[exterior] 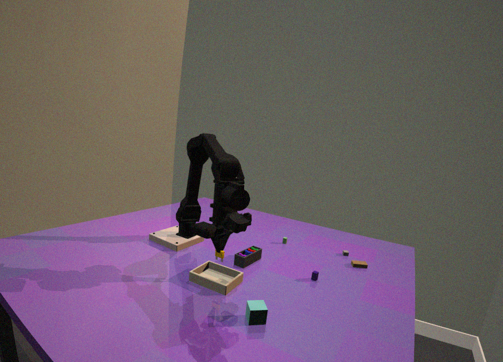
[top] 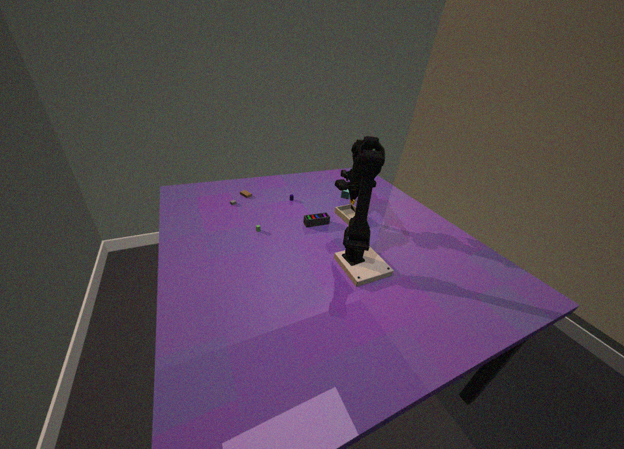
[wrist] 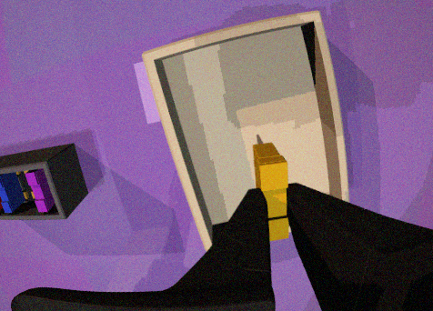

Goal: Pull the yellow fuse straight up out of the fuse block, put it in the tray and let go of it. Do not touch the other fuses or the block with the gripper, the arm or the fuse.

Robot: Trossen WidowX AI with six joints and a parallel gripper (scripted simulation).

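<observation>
My gripper (wrist: 272, 198) (exterior: 220, 249) is shut on the yellow fuse (wrist: 270, 169) (exterior: 220, 254) and holds it upright in the air. In the wrist view the fuse hangs over the inside of the beige tray (wrist: 230, 37) (exterior: 211, 284) (top: 344, 211), near its right side and clear of the floor. The dark fuse block (wrist: 68, 176) (exterior: 247, 256) (top: 316, 219) stands apart to the left of the tray. A blue fuse (wrist: 8, 193) and a magenta fuse (wrist: 39, 191) show in it; the others are cut off by the frame edge. In the top view the arm hides the gripper.
A teal cube (exterior: 256, 311) stands in front of the tray. A small purple block (exterior: 314, 275) (top: 291, 197), a green one (exterior: 284, 240) (top: 258, 227), a tan one (exterior: 345, 252) and a flat brown block (exterior: 359, 263) (top: 245, 193) lie scattered beyond. The arm's base plate (exterior: 174, 240) (top: 371, 273) sits behind the tray.
</observation>
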